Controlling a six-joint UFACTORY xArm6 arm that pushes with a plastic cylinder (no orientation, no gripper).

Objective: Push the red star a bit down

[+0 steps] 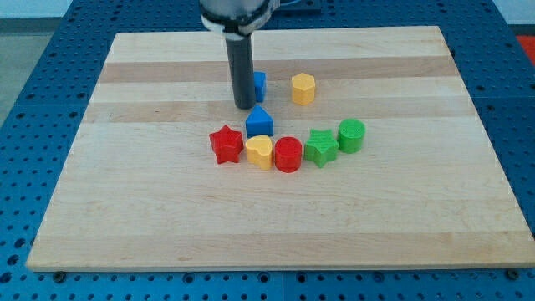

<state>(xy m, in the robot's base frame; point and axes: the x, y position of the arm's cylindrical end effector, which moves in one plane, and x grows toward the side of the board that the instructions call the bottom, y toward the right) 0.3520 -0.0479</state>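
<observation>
The red star [225, 144] lies on the wooden board [150, 209], left of centre. My tip [245, 106] stands above and slightly right of it, apart from it. A blue block [259, 121] with a pointed top sits just right of and below the tip. A yellow heart-like block [260, 151] touches the red star's right side.
A red cylinder [287, 154], a green star [320, 147] and a green cylinder [352, 135] continue the row to the right. A blue block [259, 85] is partly hidden behind the rod. A yellow hexagon [303, 88] lies further right.
</observation>
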